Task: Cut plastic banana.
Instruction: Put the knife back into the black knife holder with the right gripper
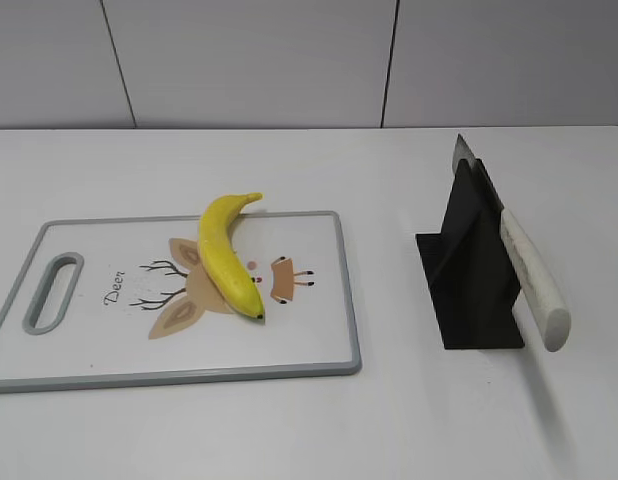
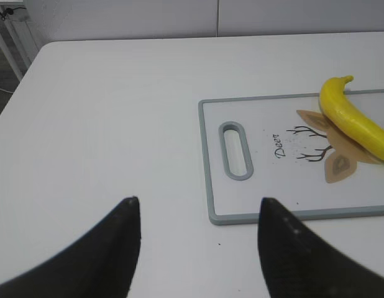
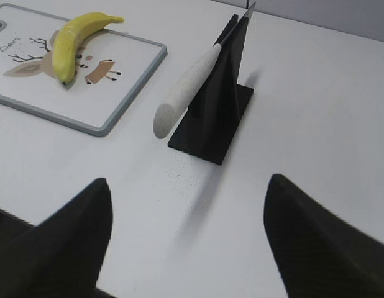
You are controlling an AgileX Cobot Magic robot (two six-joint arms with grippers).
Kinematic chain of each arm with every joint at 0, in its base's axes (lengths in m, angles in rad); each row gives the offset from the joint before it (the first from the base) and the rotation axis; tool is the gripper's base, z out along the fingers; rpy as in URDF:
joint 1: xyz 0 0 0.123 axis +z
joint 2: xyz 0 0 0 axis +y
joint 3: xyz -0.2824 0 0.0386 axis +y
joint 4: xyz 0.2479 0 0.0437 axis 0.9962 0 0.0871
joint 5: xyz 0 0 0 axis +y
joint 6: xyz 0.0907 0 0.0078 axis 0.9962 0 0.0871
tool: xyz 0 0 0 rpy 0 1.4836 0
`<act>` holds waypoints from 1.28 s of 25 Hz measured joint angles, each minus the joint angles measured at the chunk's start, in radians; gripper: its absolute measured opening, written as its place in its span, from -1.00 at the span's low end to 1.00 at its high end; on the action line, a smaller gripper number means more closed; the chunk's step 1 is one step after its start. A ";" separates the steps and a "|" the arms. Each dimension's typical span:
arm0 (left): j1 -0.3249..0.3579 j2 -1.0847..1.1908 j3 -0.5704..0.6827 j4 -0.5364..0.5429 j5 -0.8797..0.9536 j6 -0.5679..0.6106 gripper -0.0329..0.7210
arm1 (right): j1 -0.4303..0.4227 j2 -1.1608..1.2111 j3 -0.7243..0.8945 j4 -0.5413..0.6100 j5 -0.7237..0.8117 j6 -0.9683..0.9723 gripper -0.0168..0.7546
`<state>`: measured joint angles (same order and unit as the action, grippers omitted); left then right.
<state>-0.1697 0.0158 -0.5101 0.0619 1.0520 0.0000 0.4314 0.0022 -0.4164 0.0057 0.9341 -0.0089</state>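
Note:
The plastic banana (image 1: 227, 253) is a glossy yellow whole banana lying on a white cutting board (image 1: 99, 340) with a grey rim and a deer print. It also shows in the left wrist view (image 2: 356, 121) and the right wrist view (image 3: 71, 41). A knife with a pale speckled handle (image 1: 534, 280) rests slanted in a black stand (image 1: 469, 275), handle toward the front. My left gripper (image 2: 198, 202) is open and empty over bare table, left of the board's handle slot. My right gripper (image 3: 189, 183) is open and empty, in front of the knife stand (image 3: 217, 105). Neither gripper shows in the exterior view.
The white table (image 1: 389, 420) ends at a grey panelled wall (image 1: 289, 60). The board's handle slot (image 2: 236, 151) faces the left side. The table's left edge and a table leg (image 2: 12, 43) show in the left wrist view.

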 joint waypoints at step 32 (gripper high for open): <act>0.024 0.000 0.000 -0.002 -0.002 0.000 0.44 | -0.300 -0.007 0.001 0.048 0.005 -0.001 0.58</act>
<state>-0.1455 0.0158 -0.5097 0.0600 1.0499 0.0000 0.1311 -0.0045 -0.4155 0.0539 0.9390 -0.0103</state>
